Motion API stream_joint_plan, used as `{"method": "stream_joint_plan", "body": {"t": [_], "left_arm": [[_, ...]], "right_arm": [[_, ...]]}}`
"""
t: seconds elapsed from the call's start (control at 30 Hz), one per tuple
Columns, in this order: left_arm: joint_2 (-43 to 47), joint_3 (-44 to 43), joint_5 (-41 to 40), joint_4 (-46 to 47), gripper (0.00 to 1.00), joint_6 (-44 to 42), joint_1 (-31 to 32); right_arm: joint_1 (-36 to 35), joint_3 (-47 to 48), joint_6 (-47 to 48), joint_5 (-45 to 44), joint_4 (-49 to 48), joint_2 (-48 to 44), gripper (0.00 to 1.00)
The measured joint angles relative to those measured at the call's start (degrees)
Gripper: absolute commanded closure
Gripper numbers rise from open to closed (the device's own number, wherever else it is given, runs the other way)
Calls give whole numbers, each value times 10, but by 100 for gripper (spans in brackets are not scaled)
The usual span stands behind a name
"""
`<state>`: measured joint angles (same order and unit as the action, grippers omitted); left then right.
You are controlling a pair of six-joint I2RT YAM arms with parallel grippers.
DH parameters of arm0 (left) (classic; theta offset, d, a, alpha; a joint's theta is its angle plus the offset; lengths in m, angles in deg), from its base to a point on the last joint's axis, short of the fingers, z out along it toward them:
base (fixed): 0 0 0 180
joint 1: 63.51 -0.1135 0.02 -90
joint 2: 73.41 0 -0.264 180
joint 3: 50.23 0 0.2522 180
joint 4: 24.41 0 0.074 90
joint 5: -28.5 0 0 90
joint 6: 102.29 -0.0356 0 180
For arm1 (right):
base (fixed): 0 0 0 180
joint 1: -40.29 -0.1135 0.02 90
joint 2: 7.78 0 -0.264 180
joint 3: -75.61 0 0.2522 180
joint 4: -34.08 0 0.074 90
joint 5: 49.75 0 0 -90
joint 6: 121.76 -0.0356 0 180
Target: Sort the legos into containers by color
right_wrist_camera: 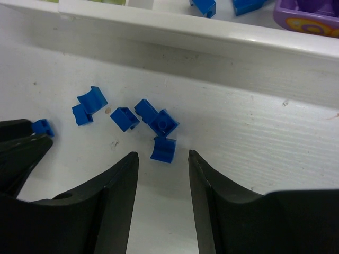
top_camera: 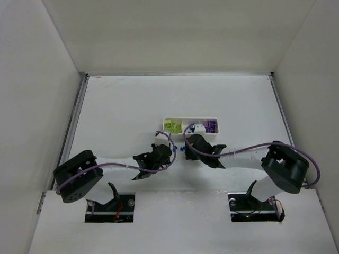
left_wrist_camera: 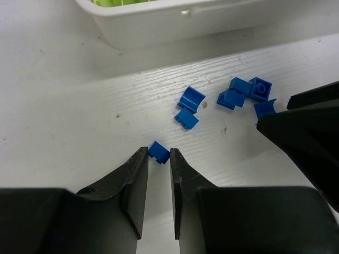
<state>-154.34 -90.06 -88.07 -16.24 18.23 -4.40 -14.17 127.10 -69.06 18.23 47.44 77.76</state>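
Note:
Several blue legos [left_wrist_camera: 241, 92] lie loose on the white table just in front of the white three-part tray [top_camera: 190, 119]. My left gripper [left_wrist_camera: 158, 152] is down at the table, its fingertips closed on one small blue lego [left_wrist_camera: 159, 150]. My right gripper [right_wrist_camera: 163, 155] is open, its tips on either side of another blue lego [right_wrist_camera: 163, 148] lying just beyond them. The tray holds yellow-green legos [top_camera: 172, 126] in its left part, blue legos [right_wrist_camera: 204, 5] in the middle and purple legos [right_wrist_camera: 307, 16] at the right.
The tray's near wall [right_wrist_camera: 212, 42] runs just beyond the loose bricks. The two grippers face each other closely; the right gripper's finger [left_wrist_camera: 307, 132] shows at the right of the left wrist view. White walls enclose the table.

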Motion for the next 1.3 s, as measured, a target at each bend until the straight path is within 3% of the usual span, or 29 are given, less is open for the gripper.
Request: {"method": "stream_joint_plan", "body": {"t": [0.33, 0.57, 1.03, 1.3], "left_arm": [[113, 14, 9, -30, 86, 7, -24], [117, -5, 31, -31, 86, 10, -42], [-86, -231, 96, 12, 85, -1, -55], [-164, -278, 108, 6, 69, -12, -75]], "right_arm": [[-9, 27, 0, -34, 14, 39, 72], [-26, 20, -5, -61, 30, 19, 74], [6, -31, -6, -67, 43, -186, 74], [58, -25, 21, -60, 42, -184, 73]]}}
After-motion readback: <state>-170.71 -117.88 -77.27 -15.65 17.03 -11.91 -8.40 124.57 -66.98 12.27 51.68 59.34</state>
